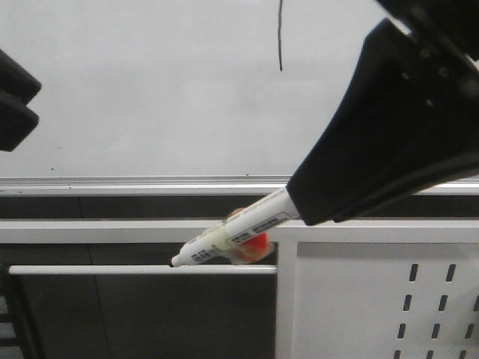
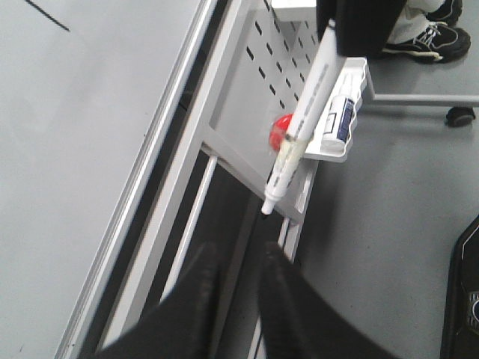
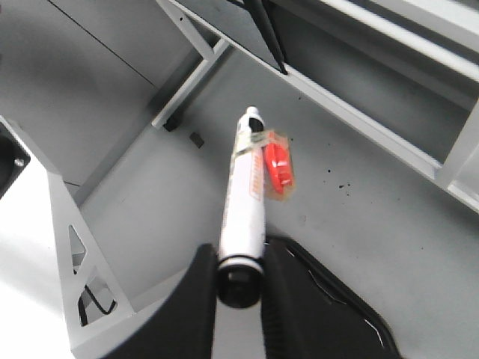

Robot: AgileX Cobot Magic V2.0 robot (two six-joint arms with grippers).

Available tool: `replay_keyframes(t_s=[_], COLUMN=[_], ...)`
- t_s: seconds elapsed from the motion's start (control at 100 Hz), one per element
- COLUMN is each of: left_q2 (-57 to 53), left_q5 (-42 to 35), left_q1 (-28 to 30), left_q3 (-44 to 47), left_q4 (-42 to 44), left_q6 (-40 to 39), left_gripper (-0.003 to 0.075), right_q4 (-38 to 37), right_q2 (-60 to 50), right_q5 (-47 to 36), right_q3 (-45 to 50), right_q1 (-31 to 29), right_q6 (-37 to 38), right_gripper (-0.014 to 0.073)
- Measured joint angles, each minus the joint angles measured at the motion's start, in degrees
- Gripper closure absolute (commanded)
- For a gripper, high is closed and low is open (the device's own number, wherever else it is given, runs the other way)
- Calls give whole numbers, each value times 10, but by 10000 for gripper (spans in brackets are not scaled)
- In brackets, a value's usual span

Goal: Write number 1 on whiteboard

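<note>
The whiteboard [image 1: 150,90] fills the upper front view, with its silver edge rail [image 1: 142,182] below. The number 1 [image 1: 281,37] is a thin black vertical stroke near the top; it also shows in the left wrist view [image 2: 46,15]. My right gripper [image 1: 299,206] is away from the board, its fingertips level with the rail. It is shut on a white marker pen [image 1: 236,232] that has a red piece [image 1: 256,245] taped to it, tip pointing down-left. The pen sits between the right gripper's fingers [image 3: 202,299]. My left gripper [image 2: 236,262] is slightly open and empty, at the left edge of the front view [image 1: 13,97].
A white metal panel with slotted holes [image 1: 359,299] stands below the rail at right. A small tray [image 2: 350,112] on it holds a bottle-like item. Horizontal frame bars [image 1: 135,269] cross below the board. A person's shoes [image 2: 423,34] and a caster wheel [image 2: 458,116] are on the floor.
</note>
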Motion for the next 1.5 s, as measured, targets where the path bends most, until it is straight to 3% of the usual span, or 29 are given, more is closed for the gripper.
replay_keyframes(t_s=[0.07, 0.13, 0.77, 1.0, 1.5], left_q2=[0, 0, 71, 78, 108], left_q5=[-3, -5, -39, -80, -94], left_q1=[0, 0, 0, 0, 14], left_q3=[0, 0, -2, -3, -3], left_q4=[-4, -11, -39, -35, -13], left_q6=[0, 0, 76, 78, 80], left_gripper=[312, 283, 293, 395, 397], right_q4=[1, 1, 4, 4, 4], right_q2=[0, 1, 63, 69, 69], right_q5=[-1, -1, 11, 14, 19], right_q3=[-6, -13, -94, -115, -127], right_q1=[0, 0, 0, 0, 20], right_q6=[0, 0, 0, 0, 0], right_gripper=[645, 645, 645, 645, 645])
